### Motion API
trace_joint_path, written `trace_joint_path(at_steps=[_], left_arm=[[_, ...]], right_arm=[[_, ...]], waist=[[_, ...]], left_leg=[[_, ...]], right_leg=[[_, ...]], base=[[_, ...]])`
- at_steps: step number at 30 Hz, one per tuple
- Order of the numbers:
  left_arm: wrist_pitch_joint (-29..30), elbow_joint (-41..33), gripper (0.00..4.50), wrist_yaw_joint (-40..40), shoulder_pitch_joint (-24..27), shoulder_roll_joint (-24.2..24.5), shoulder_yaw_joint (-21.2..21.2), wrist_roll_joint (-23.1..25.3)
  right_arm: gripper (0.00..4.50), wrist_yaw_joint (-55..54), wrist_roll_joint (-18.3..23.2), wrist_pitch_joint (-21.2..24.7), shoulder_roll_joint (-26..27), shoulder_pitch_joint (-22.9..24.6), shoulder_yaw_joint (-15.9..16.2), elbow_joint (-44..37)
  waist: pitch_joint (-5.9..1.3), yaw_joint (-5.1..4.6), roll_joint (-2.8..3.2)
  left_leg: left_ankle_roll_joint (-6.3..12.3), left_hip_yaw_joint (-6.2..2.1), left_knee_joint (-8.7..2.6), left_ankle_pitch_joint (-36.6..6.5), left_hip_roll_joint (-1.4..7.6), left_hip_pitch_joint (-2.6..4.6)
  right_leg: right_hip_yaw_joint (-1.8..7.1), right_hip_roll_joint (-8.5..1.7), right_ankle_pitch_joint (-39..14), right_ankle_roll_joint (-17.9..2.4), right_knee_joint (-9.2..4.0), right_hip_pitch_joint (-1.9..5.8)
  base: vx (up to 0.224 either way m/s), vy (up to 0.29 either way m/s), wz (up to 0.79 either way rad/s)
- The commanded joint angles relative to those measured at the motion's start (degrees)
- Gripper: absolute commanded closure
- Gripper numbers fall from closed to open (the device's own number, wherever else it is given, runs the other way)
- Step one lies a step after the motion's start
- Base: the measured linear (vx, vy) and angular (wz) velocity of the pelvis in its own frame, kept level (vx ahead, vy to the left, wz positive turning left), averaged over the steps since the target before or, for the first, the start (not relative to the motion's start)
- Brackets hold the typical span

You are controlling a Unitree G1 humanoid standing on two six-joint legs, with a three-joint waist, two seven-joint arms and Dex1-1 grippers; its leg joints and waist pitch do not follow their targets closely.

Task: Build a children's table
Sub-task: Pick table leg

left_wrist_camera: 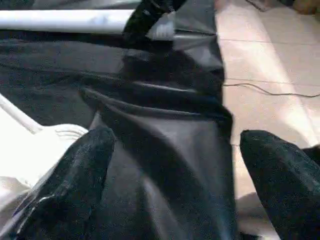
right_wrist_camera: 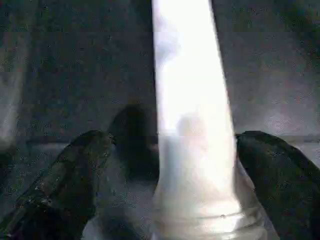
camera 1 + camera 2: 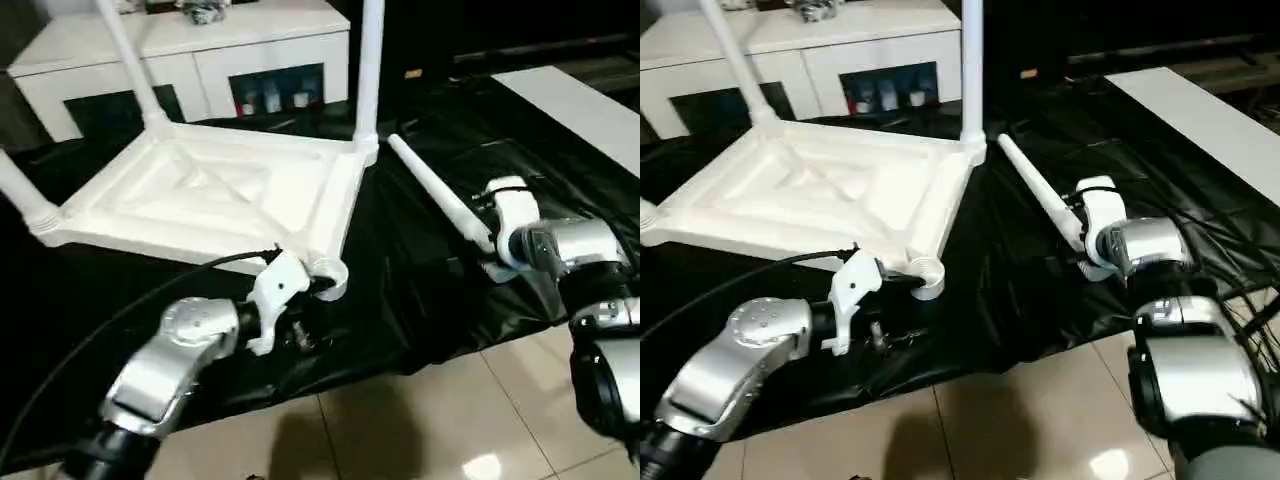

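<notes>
Tabletop (image 3: 210, 195) upside down on surface (image 3: 420, 270), 3 legs fitted. Left gripper (image 1: 172, 180) fingers wide; right gripper (image 2: 172, 180) fingers wide around loose leg (image 3: 440, 198), contact unclear.

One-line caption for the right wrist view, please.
Right gripper open around the thick threaded end of the loose white leg lying on the black cover.
</notes>
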Motion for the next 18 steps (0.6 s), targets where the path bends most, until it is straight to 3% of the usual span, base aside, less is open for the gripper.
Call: trace_joint_path(at_steps=[1,3,6,9,11,12,13,18], left_arm=[[1.18,-1.47,0.0,-0.33,-0.42,0.64,0.67,-1.06],[1.83,-2.07,0.0,-0.27,-0.67,0.78,1.17,-1.45],[3.14,-3.12,0.0,-0.33,-0.94,1.07,1.72,-2.11],[4.55,-4.12,0.0,-0.52,-0.89,1.72,1.87,-2.91],[6.04,-4.77,0.0,-0.61,-0.88,2.11,2.34,-3.82],[6.51,-4.87,0.0,-0.51,-0.97,2.26,2.56,-4.12],[6.51,-4.87,0.0,-0.51,-0.97,2.26,2.56,-4.12],[5.9,-3.16,0.0,2.01,-2.18,1.59,5.25,-4.36]], right_arm=[[0.04,1.12,-1.27,-0.16,-0.66,-1.03,1.33,2.33],[0.38,1.2,-2.01,-0.46,-0.85,-1.49,1.82,3.63],[0.43,1.95,-2.47,-0.22,-0.94,-2.07,2.0,5.01],[0.82,2.86,-2.91,-0.41,-0.98,-2.72,2.48,6.72],[0.84,3.52,-2.91,-0.99,-1.11,-3.0,2.9,8.3],[1.17,3.6,-3.0,-1.08,-1.15,-3.07,2.97,8.81],[1.17,3.6,-3.0,-1.08,-1.15,-3.07,2.97,8.81],[1.64,1.03,-1.54,-2.16,-1.04,-2.99,0.26,8.98]], waist=[[-3.68,0.02,-0.55],[-3.74,0.18,-0.97],[-3.87,0.26,-1.03],[-3.96,0.26,-1.02],[-3.8,0.2,-0.96],[-3.67,0.12,-0.9],[-3.67,0.12,-0.9],[-3.6,0.0,-1.05]], left_leg=[[1.77,0.19,-3.45,-11.52,1.28,1.08],[1.69,0.17,-3.41,-10.22,1.23,0.84],[2.25,0.22,-3.22,-8.74,1.08,0.7],[2.7,0.21,-3.12,-8.43,1.12,0.68],[2.53,0.21,-3.17,-9.5,1.14,0.69],[2.27,0.25,-3.19,-10.34,1.11,0.71],[2.27,0.25,-3.19,-10.34,1.11,0.71],[1.41,0.14,-3.29,-12.12,1.09,0.73]], right_leg=[[1.31,-1.72,-6.94,-17.27,-3.45,2.78],[1.38,-1.82,-6.09,-17.09,-3.25,2.93],[1.36,-1.81,-4.93,-17.09,-3.19,3.05],[1.32,-1.85,-4.93,-17.25,-3.03,3.05],[1.3,-1.86,-6.55,-17.27,-3.21,2.93],[1.31,-1.76,-7.44,-17.27,-3.32,2.79],[1.31,-1.76,-7.44,-17.27,-3.32,2.79],[1.35,-1.74,-9.53,-16.44,-3.42,2.76]], base=[[0.0,0.0,0.0],[0.0,0.0,0.0],[0.0,0.0,0.0],[0.0,0.0,0.0],[0.0,0.0,0.0],[0.0,0.0,0.0],[0.0,0.0,0.0],[0.0,0.0,0.0]])
